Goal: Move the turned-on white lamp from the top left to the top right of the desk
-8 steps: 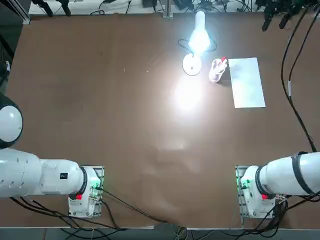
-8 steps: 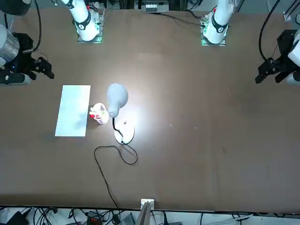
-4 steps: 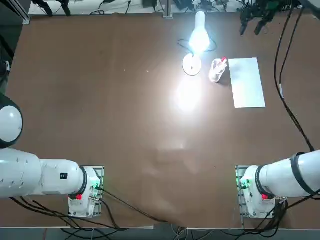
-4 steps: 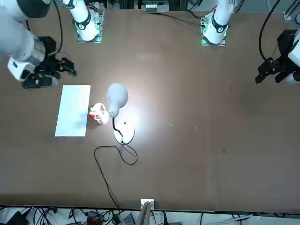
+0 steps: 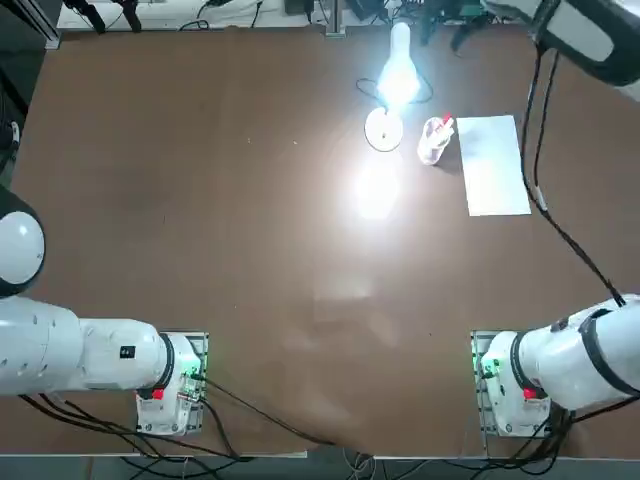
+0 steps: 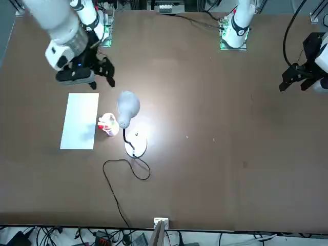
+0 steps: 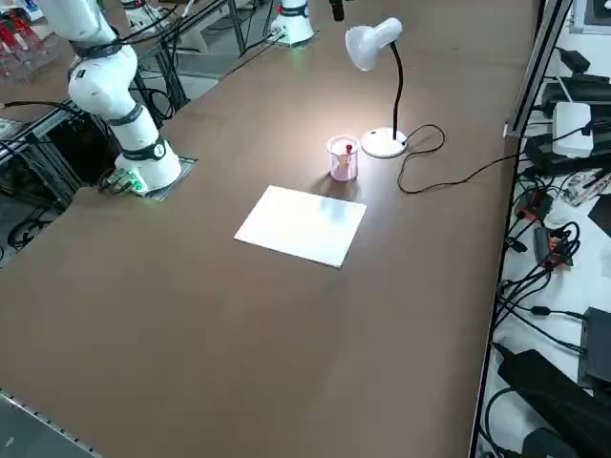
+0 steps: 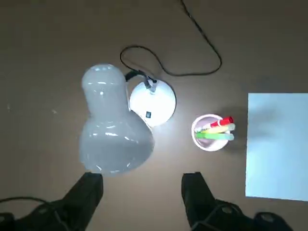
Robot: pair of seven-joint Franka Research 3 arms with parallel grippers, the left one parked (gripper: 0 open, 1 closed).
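The white lamp (image 5: 397, 78) stands lit on the brown desk (image 5: 200, 200), far from the robot and right of the middle. Its round base (image 6: 136, 145) rests on the desk, its head (image 6: 128, 105) hangs over the glowing patch, and its black cord (image 6: 126, 169) loops toward the far edge. My right gripper (image 6: 102, 80) hovers open above the desk near the lamp head, not touching it. In the wrist view both fingers (image 8: 86, 192) stand wide apart beside the head (image 8: 113, 130), with the base (image 8: 153, 102) beyond and nothing between them.
A clear pen cup (image 5: 434, 140) with markers stands close to the lamp base, on its right in the top view. A white paper sheet (image 5: 492, 165) lies just right of the cup. Cables and equipment (image 7: 563, 191) crowd the space past the desk's far edge.
My right arm has swung in from the desk's right edge along the far side, bringing the gripper over to the lamp. The lamp, cup and paper have not moved.
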